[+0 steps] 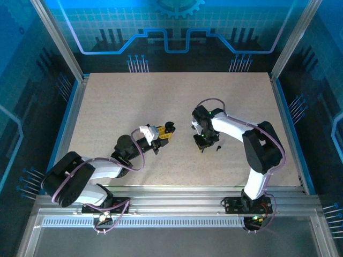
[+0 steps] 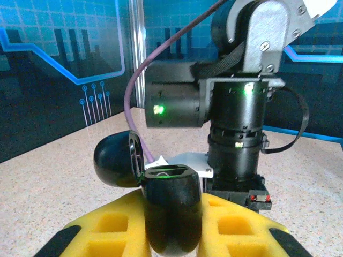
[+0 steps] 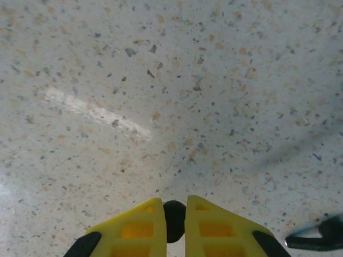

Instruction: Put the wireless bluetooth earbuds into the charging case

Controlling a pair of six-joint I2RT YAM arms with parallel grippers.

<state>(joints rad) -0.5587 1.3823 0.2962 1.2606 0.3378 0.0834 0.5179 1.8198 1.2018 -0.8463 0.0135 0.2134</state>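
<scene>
From above, the charging case (image 1: 170,128) is seen held in the left jaws and turned toward the right arm (image 1: 236,128), presumably so that it can be loaded. A tiny black piece (image 1: 218,147) lies on the desk (image 1: 123,96) just beside the right jaws.

At the left wrist, the jaws are clamped on the case body, with its lid (image 2: 115,160) swung open.

At the right wrist, the jaws are slightly open over a black earbud (image 3: 174,219), low over the desk, apparently to pick it up for carrying to the case.
</scene>
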